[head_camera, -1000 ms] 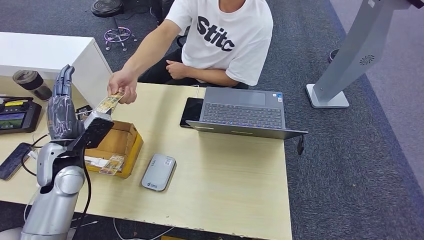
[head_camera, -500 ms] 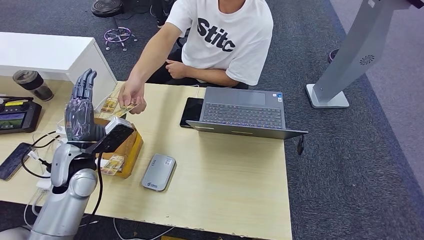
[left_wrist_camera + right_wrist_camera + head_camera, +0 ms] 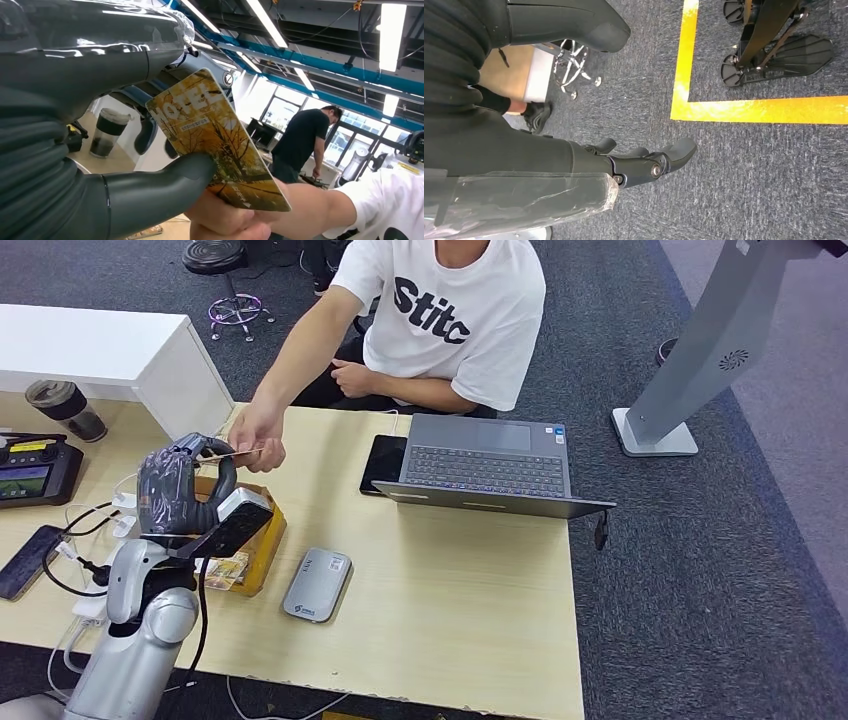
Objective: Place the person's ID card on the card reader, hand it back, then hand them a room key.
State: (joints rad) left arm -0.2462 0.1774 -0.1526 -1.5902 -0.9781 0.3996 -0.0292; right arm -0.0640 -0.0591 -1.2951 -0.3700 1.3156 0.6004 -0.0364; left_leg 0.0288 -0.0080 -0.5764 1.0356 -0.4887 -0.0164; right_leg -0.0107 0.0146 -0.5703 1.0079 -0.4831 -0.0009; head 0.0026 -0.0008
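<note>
Two hands grip one card (image 3: 215,142): your left hand (image 3: 180,485) pinches it between thumb and fingers above the cardboard box (image 3: 245,530), while the person's hand (image 3: 258,435) holds its far end. Your right hand (image 3: 639,162) hangs empty over the carpet, fingers loosely extended. Note the card reader (image 3: 317,584) beside the box.

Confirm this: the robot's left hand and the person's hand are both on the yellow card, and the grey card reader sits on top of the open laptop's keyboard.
Not quite. The left hand and the person's hand do both hold the yellow card. But the head view shows the grey card reader lying on the bare table, apart from the laptop and nearer the robot, beside the cardboard box.
</note>
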